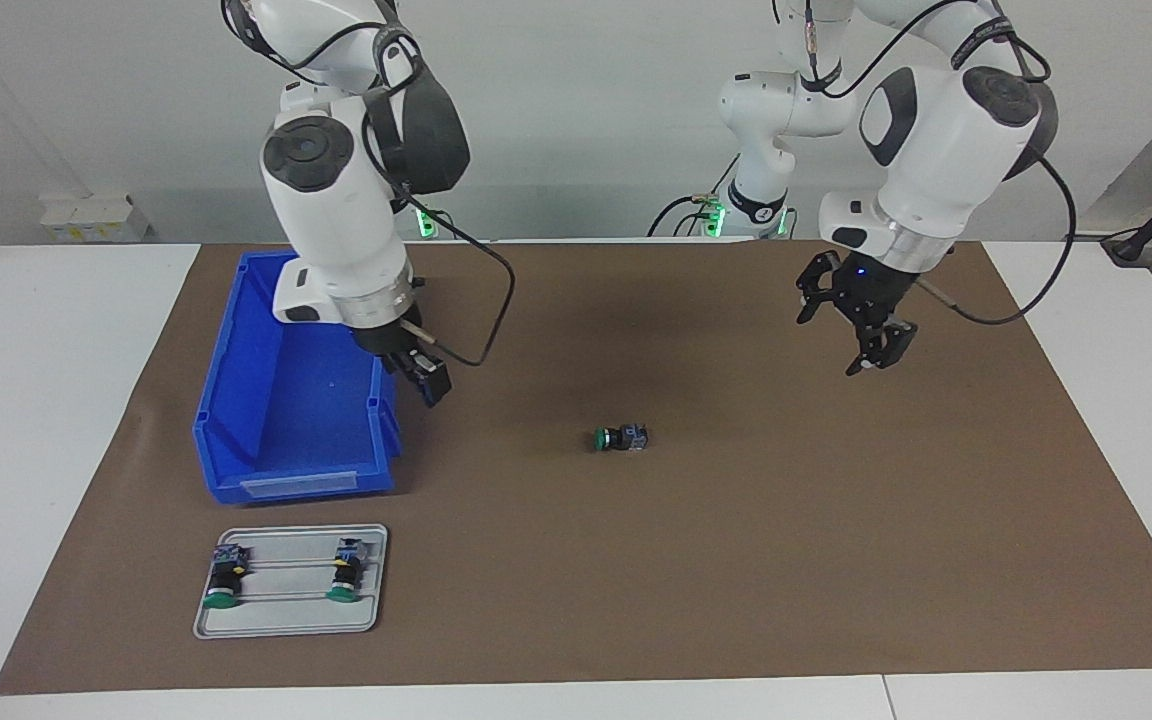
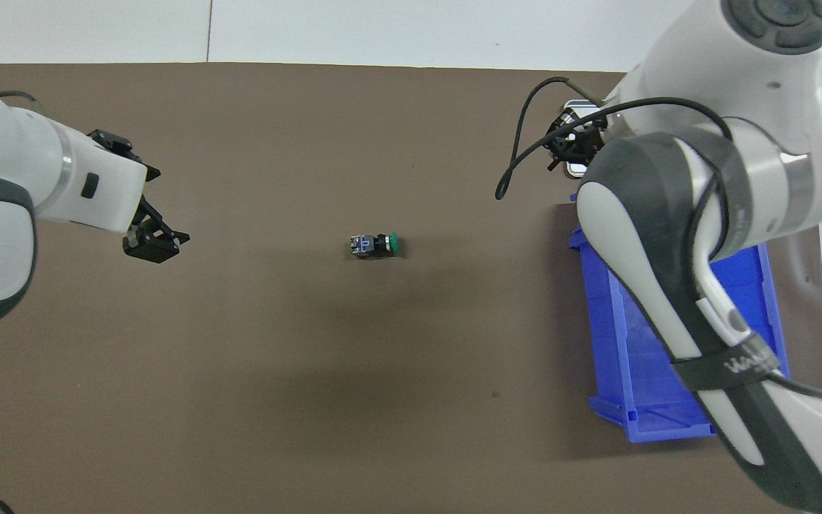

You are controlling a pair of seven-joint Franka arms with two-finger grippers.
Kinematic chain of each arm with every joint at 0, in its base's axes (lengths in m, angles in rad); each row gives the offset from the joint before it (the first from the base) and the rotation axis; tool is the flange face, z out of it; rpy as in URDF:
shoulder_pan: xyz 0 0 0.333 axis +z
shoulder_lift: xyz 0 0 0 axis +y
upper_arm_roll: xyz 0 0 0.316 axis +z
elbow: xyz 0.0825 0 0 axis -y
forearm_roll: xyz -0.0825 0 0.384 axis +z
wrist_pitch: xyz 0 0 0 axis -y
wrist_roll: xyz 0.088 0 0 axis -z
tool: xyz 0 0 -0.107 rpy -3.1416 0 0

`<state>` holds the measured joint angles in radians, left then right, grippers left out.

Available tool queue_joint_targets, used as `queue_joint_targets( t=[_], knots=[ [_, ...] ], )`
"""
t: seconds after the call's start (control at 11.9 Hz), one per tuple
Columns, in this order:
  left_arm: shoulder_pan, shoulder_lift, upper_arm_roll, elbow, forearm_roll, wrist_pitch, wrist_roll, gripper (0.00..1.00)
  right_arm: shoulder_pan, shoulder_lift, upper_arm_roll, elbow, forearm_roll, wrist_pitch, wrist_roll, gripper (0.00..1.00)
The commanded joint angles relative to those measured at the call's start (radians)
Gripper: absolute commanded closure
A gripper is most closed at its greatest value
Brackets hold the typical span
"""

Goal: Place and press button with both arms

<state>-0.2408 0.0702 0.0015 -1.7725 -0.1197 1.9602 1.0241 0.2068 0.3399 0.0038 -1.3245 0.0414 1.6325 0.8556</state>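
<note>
The button (image 1: 621, 438) lies on its side in the middle of the brown mat (image 1: 736, 560), with its green cap toward the right arm's end; it also shows in the overhead view (image 2: 375, 245). Nothing touches it. My left gripper (image 1: 854, 335) hangs open and empty above the mat toward the left arm's end, well apart from the button (image 2: 156, 244). My right gripper (image 1: 426, 378) hangs beside the blue bin's (image 1: 236, 420) wall that faces the table's middle (image 2: 574, 145). The right arm hides most of it from above.
The open-topped blue bin (image 2: 618, 371) stands at the right arm's end. A grey tray (image 1: 286, 618) lies farther from the robots than the bin, with two green-capped switches (image 1: 226, 580) (image 1: 346, 573) on it. White table borders the mat.
</note>
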Motion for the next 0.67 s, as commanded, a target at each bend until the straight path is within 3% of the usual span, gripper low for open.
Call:
queue_joint_targets(
  t=[0.0, 0.17, 0.34, 0.59],
  knots=[
    [-0.115, -0.004, 0.018, -0.119, -0.012, 0.158, 0.015, 0.00, -0.099, -0.079, 0.018, -0.035, 0.038, -0.080, -0.288, 0.22],
    [-0.173, 0.025, 0.018, -0.159, -0.012, 0.287, -0.039, 0.00, -0.142, -0.116, 0.016, -0.051, 0.038, -0.123, -0.424, 0.22],
    [-0.211, 0.060, 0.018, -0.154, -0.012, 0.313, -0.088, 0.00, -0.170, -0.191, 0.016, -0.132, 0.038, -0.126, -0.530, 0.22],
    [-0.267, 0.198, 0.020, -0.073, -0.011, 0.350, -0.183, 0.01, -0.205, -0.266, 0.016, -0.241, 0.040, -0.108, -0.658, 0.23]
  ],
)
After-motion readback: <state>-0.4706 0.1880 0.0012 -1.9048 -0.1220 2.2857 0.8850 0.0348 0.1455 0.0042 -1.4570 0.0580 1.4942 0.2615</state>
